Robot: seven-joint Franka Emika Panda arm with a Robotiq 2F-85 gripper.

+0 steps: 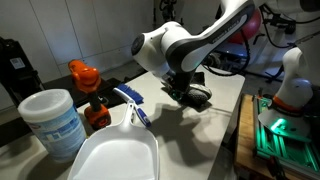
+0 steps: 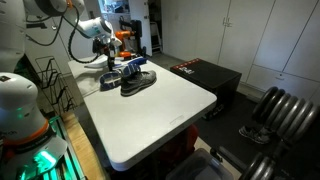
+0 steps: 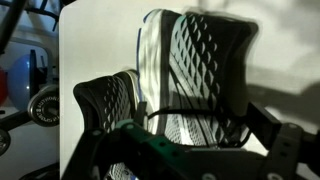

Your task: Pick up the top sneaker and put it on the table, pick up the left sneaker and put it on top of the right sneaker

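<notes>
Gripper, jaws wide, low over sneakers

The white jointed robot arm is seen bent at the elbow above the long rectangular table with a plain white top, and the wrist is turned down toward the tabletop. In both exterior views the black two-fingered gripper is held low over one end of the table, pointing downward. In the wrist view the gripper is shown with its jaws spread wide, and the dark fingers are set well apart at the lower corners
</notes>
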